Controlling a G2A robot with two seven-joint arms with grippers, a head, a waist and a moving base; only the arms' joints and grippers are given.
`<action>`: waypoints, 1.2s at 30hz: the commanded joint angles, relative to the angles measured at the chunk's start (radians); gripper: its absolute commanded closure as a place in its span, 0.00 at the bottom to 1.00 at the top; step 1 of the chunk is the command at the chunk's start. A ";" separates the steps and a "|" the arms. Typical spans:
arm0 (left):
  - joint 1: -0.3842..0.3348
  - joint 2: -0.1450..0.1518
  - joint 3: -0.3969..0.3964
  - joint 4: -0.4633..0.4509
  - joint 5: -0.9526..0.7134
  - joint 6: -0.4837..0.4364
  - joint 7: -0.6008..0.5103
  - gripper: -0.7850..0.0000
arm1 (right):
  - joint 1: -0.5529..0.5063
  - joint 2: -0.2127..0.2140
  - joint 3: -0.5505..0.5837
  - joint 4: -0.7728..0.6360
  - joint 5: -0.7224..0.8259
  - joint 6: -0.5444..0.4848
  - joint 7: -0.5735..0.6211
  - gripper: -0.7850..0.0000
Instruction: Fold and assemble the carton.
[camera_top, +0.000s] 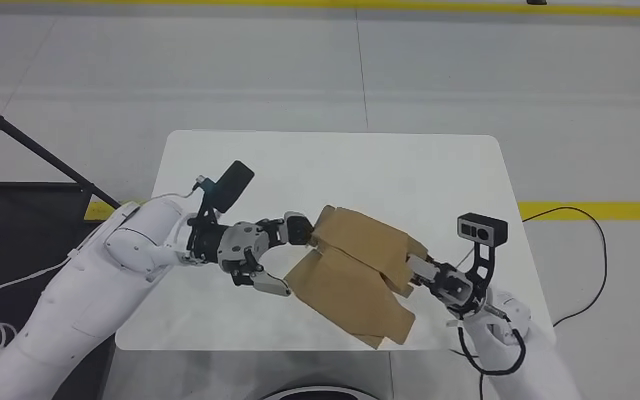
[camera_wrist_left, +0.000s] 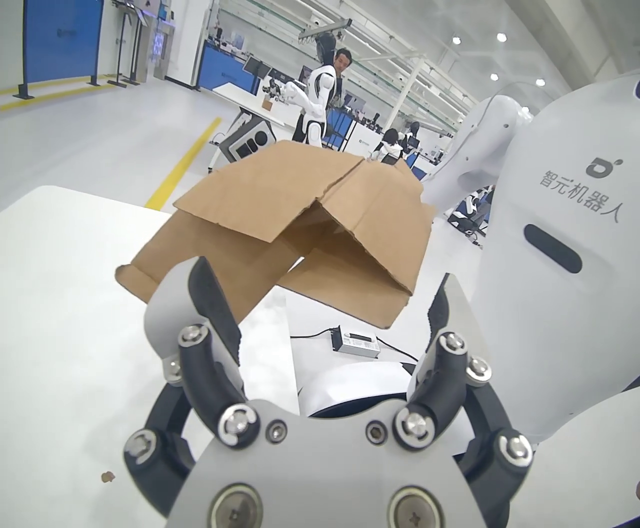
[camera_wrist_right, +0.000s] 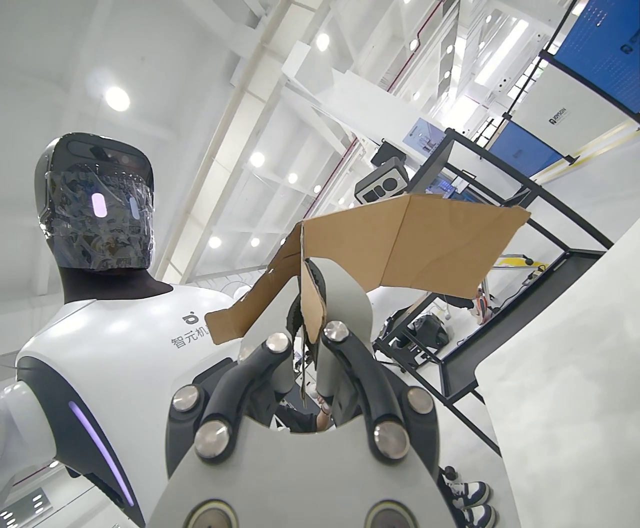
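Light and bendy at its creases, the carton (camera_top: 360, 270) seemed best held by flap edges: right hand (camera_top: 425, 272) clamped its 3 o'clock flap, left hand (camera_top: 288, 255) gaped at 9 o'clock.

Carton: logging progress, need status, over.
Left gripper open, facing carton. Right gripper shut on carton edge. Carton unassembled, flaps loose. Nothing in the way.

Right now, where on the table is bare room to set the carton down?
Bare: the far half of the table, between the carton and the far edge. Crowded: the near side, where left tool and right tool flank it.
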 joint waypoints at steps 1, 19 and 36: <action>0.001 -0.003 -0.001 0.011 0.006 0.000 0.000 0.00 | 0.003 0.003 -0.001 0.011 -0.033 -0.004 -0.004 1.00; 0.039 -0.038 -0.021 0.071 -0.031 0.000 0.000 0.00 | 0.110 0.047 -0.200 0.096 -0.227 -0.192 -0.192 1.00; 0.055 -0.003 0.016 0.077 -0.039 0.000 0.000 0.00 | 0.150 0.023 -0.185 0.147 -0.218 -0.192 -0.192 1.00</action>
